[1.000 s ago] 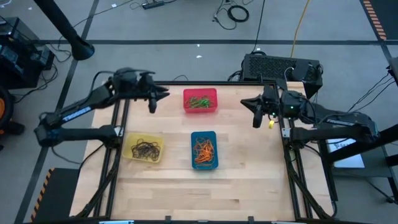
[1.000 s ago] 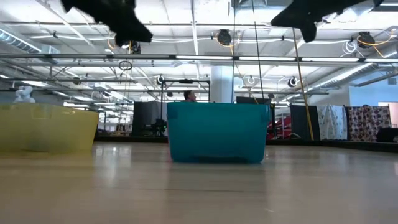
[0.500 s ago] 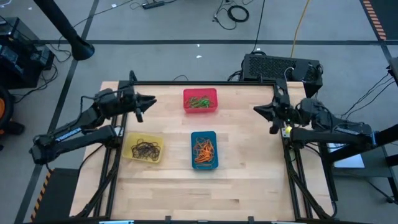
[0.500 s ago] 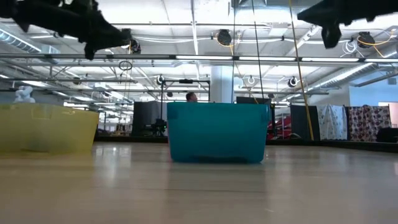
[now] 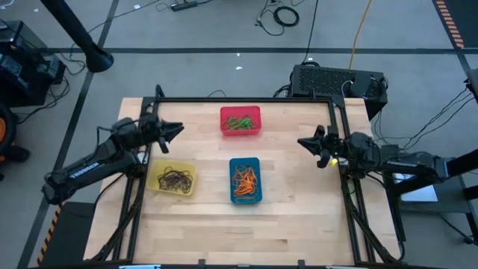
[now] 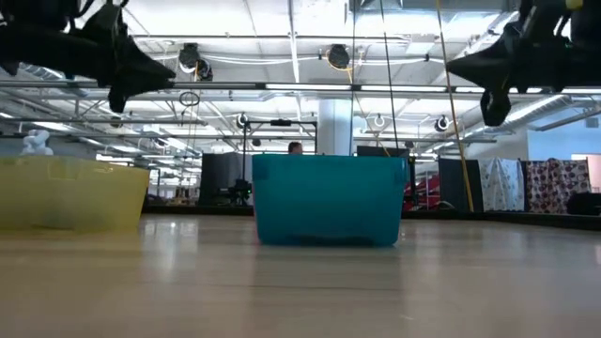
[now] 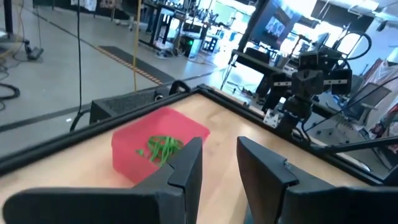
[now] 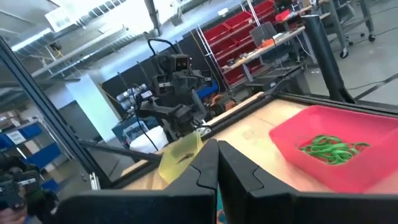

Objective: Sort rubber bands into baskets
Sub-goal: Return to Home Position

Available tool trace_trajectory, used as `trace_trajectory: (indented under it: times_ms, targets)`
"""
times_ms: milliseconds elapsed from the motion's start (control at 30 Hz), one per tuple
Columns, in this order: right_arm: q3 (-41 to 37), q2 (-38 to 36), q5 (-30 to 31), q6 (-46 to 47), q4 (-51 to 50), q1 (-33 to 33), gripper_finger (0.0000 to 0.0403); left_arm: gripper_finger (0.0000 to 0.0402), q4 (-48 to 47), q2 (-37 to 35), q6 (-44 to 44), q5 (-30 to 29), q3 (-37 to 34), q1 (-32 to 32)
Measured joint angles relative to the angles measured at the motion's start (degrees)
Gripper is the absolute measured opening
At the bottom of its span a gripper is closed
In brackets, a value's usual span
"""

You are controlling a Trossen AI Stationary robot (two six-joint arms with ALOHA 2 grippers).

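Jaws: left gripper point(image 5: 174, 129) slightly parted, right gripper point(image 5: 305, 142) closed, both empty at far left and right, while bands point(image 5: 239, 123), likely light and floppy, best pinched by one strand, lie in the baskets point(image 5: 231, 168) between them.

The high view looks straight down from well above, holding the whole counter point(image 5: 299, 224), the red basket point(image 5: 222, 122), the blue basket point(image 5: 245, 160), the yellow basket point(image 5: 154, 178) and the 2 arms. The low view sits at counter height, close to the blue basket, facing level into the room. The left wrist view looks past its own fingers point(image 7: 186, 168) across the counter to the red basket and the right arm point(image 7: 311, 74). The right wrist view faces the opposite way, sharing that red basket and showing the left arm point(image 8: 177, 102).
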Motion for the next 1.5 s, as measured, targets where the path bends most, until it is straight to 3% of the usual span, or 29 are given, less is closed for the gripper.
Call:
trace_trajectory:
  times_ms: [533, 700, 1100, 1267, 1367, 1500]
  targets:
    - [-5.5, -16.75, 0.2, -0.74, -10.16, -3.85, 0.0, 0.0107, 0.04, -9.21, -4.47, 1.04, -9.98, -0.02]
    - [-6.25, -16.4, -0.16, -5.75, -11.29, -4.02, 0.0, 0.0107, 4.35, -9.23, -6.83, 1.76, -13.35, -0.01]
    - [-5.53, -16.95, -4.36, -3.62, -15.56, -4.04, 0.0, 0.0107, 5.69, -10.09, -7.49, 7.81, -14.61, -0.02]
    - [-1.44, -16.95, -3.62, -4.64, -28.63, -4.03, 0.0, 0.0107, 5.53, -10.23, -7.45, 7.19, -14.59, 0.61]
    - [1.21, -16.88, 1.45, -1.97, -40.36, -4.03, 0.0, 0.0107, 5.19, -10.21, -6.5, 4.13, -14.61, 1.44]
    - [1.55, -16.53, 3.98, 0.55, -41.48, -4.04, 0.0, 0.0107, 4.25, -9.49, -3.15, -2.29, -14.61, 1.68]
